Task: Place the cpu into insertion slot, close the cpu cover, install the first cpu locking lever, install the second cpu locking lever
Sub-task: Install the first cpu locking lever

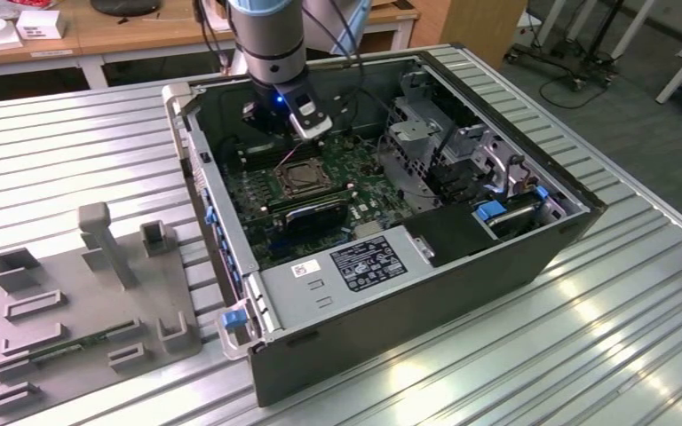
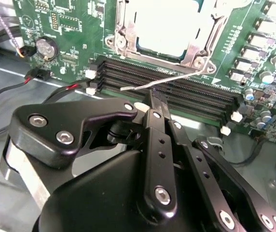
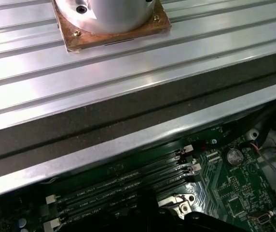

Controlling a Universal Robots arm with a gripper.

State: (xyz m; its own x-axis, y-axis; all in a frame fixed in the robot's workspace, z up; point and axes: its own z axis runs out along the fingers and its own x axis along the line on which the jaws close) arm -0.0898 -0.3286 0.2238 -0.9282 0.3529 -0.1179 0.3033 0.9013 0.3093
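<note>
The cpu point(image 2: 172, 24) lies silvery in the insertion slot point(image 1: 299, 176) on the green motherboard point(image 2: 70, 29). The cpu cover point(image 2: 196, 48) is down flat over it as a metal frame. A thin wire locking lever point(image 2: 176, 79) sticks out from the socket's corner, raised over the memory slots point(image 2: 196, 96). My black gripper point(image 2: 155, 99) is shut, its tips right at the lever's free part; the wire is not pinched between them. In the exterior view my gripper point(image 1: 305, 124) hangs inside the open case just behind the socket.
The open computer case point(image 1: 554, 240) lies on a ribbed metal table point(image 3: 128, 63). A drive cage point(image 1: 418, 133) and a power supply point(image 1: 353, 266) flank the board. A coin battery point(image 2: 46, 47) and cables point(image 2: 12, 87) sit near the memory slots. A grey fixture point(image 1: 92, 302) rests at the exterior view's left.
</note>
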